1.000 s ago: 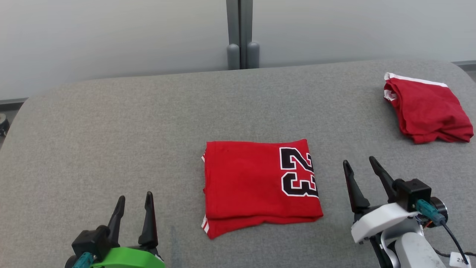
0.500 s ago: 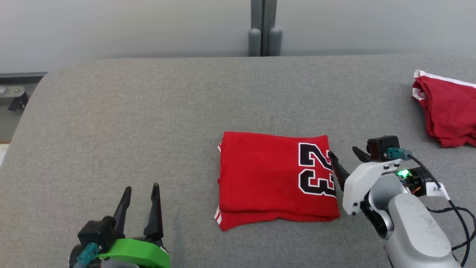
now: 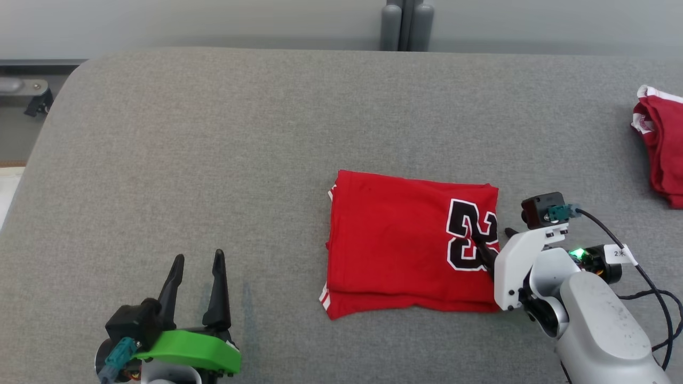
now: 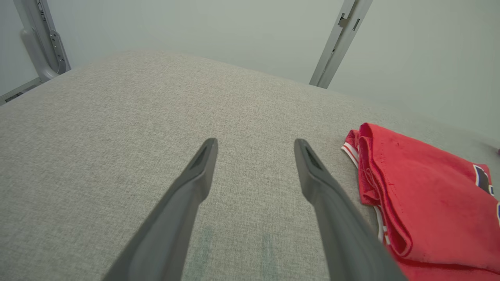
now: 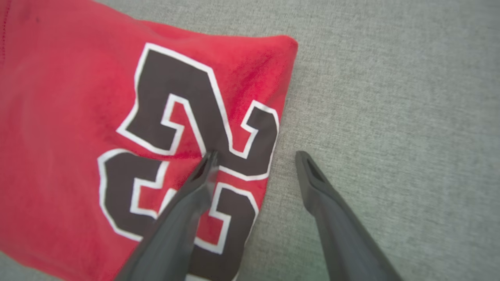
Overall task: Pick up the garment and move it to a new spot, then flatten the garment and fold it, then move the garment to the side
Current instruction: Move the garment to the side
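1. The garment (image 3: 405, 240), red with a black 23 (image 5: 175, 89) edged in white, lies folded into a neat rectangle, its layers stacked and white stripes (image 3: 324, 296) showing at its left edge.
2. Our right gripper (image 5: 256, 154) straddles the garment's right edge, jaws wide apart and holding nothing. One finger (image 5: 179, 218) reaches onto the 23, and the other is over bare surface just beside that edge.
3. Our left gripper (image 3: 198, 255) sits well to the garment's left and nearer us, jaws likewise spread and empty.
4. Under the garment we see a pad (image 3: 213, 133) of grey woven fabric with rounded corners.
5. Far to the garment's right a second red cloth (image 3: 659, 149) lies bunched.
6. Behind the garment, past the pad, stands a pale wall (image 3: 187, 21) with twin grey posts (image 3: 406, 24).
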You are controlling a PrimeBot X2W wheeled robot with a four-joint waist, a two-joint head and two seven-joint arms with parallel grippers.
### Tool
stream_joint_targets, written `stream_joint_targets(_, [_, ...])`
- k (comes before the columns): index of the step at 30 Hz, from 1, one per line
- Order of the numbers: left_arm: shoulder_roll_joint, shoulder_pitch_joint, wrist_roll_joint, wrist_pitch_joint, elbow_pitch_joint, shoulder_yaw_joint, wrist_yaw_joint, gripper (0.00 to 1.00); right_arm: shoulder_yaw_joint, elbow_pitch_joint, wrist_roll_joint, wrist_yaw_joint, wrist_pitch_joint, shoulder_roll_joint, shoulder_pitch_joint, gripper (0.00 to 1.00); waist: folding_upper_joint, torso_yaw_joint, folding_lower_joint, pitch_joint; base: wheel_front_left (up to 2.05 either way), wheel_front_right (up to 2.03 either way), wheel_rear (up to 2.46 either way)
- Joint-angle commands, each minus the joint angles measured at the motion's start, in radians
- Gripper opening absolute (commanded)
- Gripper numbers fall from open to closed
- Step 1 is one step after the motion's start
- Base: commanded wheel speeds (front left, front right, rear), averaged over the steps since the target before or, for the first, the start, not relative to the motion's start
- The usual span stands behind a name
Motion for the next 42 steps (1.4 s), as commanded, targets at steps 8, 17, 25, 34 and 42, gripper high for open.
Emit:
stream_joint_targets(8, [0.001,-0.036,-0.001,0.0,-0.004,-0.009,-0.003,1.0,0.056,0.042,-0.006,-0.001,-0.005,0.004,-0.063,0.0,0.0,-0.016,0.0,0.032,0.0,0.0,0.0])
stream_joint_targets(17, [0.001,-0.06,0.014,0.0,-0.026,-0.004,-0.003,1.0,0.065,0.029,-0.031,-0.001,-0.042,-0.071,-0.156,0.0,0.0,-0.124,0.0,0.062,0.0,0.0,0.0])
stream_joint_targets(25, [0.003,-0.094,0.039,0.0,-0.055,0.011,-0.003,1.0,0.039,-0.029,-0.033,-0.001,-0.034,-0.156,-0.21,0.0,0.0,-0.286,0.0,0.12,0.0,0.0,0.0])
stream_joint_targets(34, [0.034,-0.143,0.055,0.0,-0.055,-0.036,-0.003,1.0,0.001,-0.074,-0.026,-0.001,-0.052,-0.156,-0.245,0.0,0.0,-0.437,0.0,0.185,0.0,0.0,0.0])
stream_joint_targets(42, [0.06,-0.165,0.055,0.0,-0.043,-0.069,-0.003,1.0,-0.007,-0.08,-0.039,-0.001,-0.077,-0.135,-0.265,0.0,0.0,-0.48,0.0,0.215,0.0,0.0,0.0])
